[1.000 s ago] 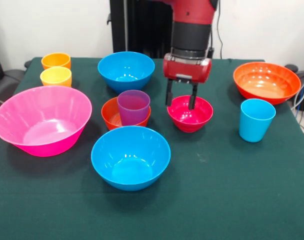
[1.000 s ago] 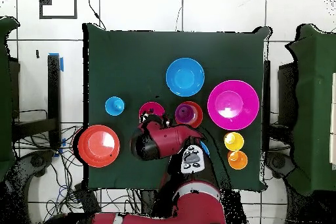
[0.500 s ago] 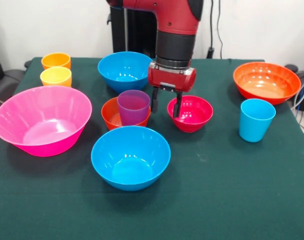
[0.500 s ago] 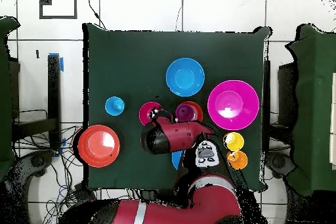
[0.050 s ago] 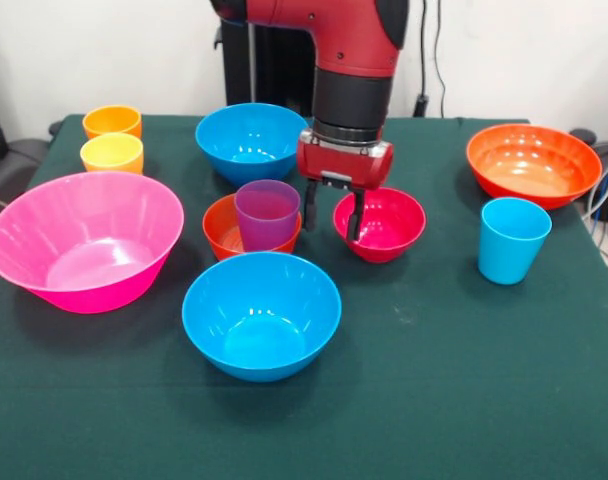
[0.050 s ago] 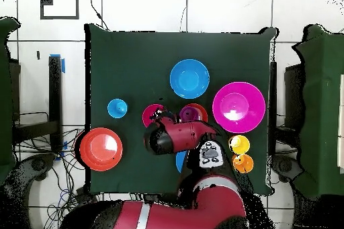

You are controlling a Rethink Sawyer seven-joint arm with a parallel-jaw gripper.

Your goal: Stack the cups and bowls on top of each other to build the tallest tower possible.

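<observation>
My gripper (image 5: 332, 217) hangs open over the left rim of the small magenta-red bowl (image 5: 389, 226). One finger sits inside the bowl and the other is outside it, beside the purple cup (image 5: 267, 212). That cup stands in the small orange bowl (image 5: 220, 230). Two blue bowls (image 5: 252, 138) (image 5: 261, 312), the pink bowl (image 5: 82, 238), the orange-red bowl (image 5: 533, 163), the light blue cup (image 5: 512, 238), the orange cup (image 5: 112, 121) and the yellow cup (image 5: 112, 152) stand apart on the table. In the overhead view the arm (image 6: 176, 138) covers the gripper and most of one blue bowl.
The green cloth table (image 5: 464, 380) has bare room along its front and at the right front. Overhead, the blue bowl (image 6: 189, 78), pink bowl (image 6: 238, 107), orange-red bowl (image 6: 101, 149) and light blue cup (image 6: 117, 108) ring the arm.
The gripper has moved left from above the magenta-red bowl's middle to its left rim, staying open. In the last half second it barely shifted. No cup or bowl has moved.
</observation>
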